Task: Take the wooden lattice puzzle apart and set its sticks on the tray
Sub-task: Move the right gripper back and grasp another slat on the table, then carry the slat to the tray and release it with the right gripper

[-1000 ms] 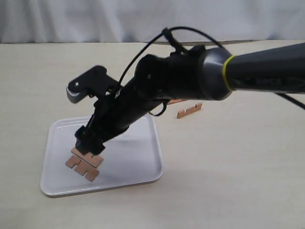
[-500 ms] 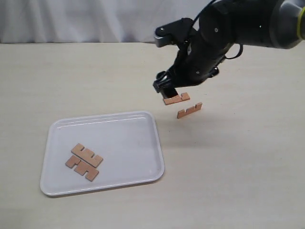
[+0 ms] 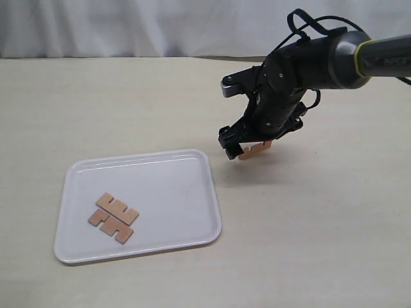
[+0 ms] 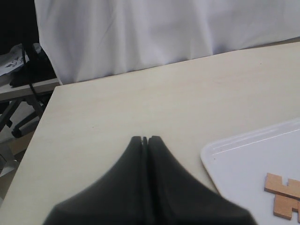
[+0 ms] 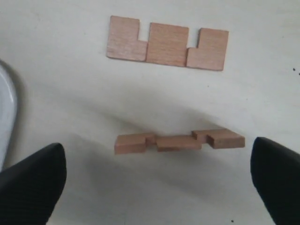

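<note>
The lattice puzzle lies apart as single sticks. Two sticks (image 3: 113, 218) rest side by side on the white tray (image 3: 212, 192); the left wrist view catches them (image 4: 283, 197) at the tray's corner (image 4: 234, 154). Two more sticks lie on the table right of the tray. In the right wrist view, one lies flat (image 5: 167, 43) and the other stands on its edge (image 5: 179, 140). My right gripper (image 5: 157, 161) hangs open low over the edge-standing stick (image 3: 257, 149), a finger beyond each end. My left gripper (image 4: 145, 139) is shut and empty, off the tray's corner.
The pale table runs to a white curtain (image 3: 128, 25) along the back. Beyond the table's edge in the left wrist view stand dark equipment and cables (image 4: 23, 70). The right arm (image 3: 302, 64) reaches in from the right edge.
The right arm left the tray, swung right to the two sticks on the table and dropped low over them with its gripper open. The sticks on the tray stayed put.
</note>
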Available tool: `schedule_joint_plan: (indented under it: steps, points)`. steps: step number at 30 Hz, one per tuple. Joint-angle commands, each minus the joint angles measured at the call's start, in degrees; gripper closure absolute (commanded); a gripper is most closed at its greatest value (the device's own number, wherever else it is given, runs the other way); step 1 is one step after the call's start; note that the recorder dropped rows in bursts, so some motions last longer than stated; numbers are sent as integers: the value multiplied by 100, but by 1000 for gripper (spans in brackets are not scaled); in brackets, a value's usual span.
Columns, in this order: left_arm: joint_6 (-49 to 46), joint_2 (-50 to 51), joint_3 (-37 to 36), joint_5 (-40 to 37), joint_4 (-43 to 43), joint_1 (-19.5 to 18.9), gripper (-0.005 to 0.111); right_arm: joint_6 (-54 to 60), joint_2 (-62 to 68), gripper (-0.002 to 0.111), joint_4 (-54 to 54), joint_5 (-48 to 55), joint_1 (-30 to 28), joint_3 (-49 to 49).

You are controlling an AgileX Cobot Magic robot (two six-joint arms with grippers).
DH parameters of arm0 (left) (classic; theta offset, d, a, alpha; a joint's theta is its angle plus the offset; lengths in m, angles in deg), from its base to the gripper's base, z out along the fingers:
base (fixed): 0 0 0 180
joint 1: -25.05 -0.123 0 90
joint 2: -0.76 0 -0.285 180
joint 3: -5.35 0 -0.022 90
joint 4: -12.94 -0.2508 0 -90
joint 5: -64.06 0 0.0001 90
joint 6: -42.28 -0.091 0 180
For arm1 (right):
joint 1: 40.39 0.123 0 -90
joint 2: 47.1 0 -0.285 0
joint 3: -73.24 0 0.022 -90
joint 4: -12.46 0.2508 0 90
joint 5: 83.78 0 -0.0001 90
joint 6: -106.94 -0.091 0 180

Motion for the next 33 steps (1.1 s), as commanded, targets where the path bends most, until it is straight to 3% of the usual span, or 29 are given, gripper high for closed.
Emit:
schedule_joint_plan:
  steps: [1,9,11,14,15,16,24,33]
  points:
    - [-30,-14,-18,52,12,-60,107,33,53,4,-15,-220,-166,-35]
    - [-30,-14,-18,52,12,-60,107,43,341,4,111,-464,-209,-35]
    - [-30,-14,-18,52,12,-60,107,110,341,9,111,-465,-209,-35]
    - [-30,-14,-18,52,12,-60,107,125,341,66,111,-359,-199,-35]
    - [-30,-14,-18,52,12,-60,107,135,325,94,111,-287,-199,-35]
    - [-30,-14,-18,52,12,-60,107,134,304,103,111,-272,-199,-35]
    - [-30,-14,-18,52,12,-60,107,354,-752,102,212,-339,86,-35]
    - [-30,-14,-18,52,12,-60,107,1331,-967,102,1267,-902,1380,-35]
